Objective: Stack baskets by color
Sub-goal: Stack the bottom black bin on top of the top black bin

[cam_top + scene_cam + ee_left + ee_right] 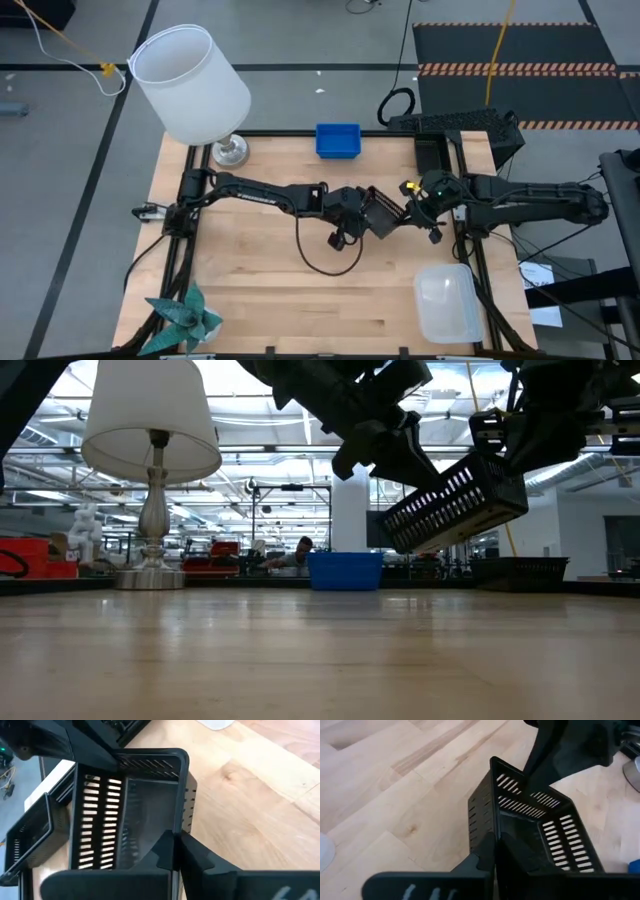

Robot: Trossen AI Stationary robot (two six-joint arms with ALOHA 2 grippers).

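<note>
Above the table (260,290), left fingers (176,851) and right fingers (495,851) both clench the black basket (455,505).

Both arms reach inward, meeting mid-counter, raised. Left claw (372,214) and right claw (408,213) each clamped tight.

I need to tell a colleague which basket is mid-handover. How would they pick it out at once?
Start at the wooden table and find where the two dark arms meet above its middle. The black slotted basket hangs tilted there in the air, both grippers pinching its rim, unlike the blue basket resting at the far edge.
</note>
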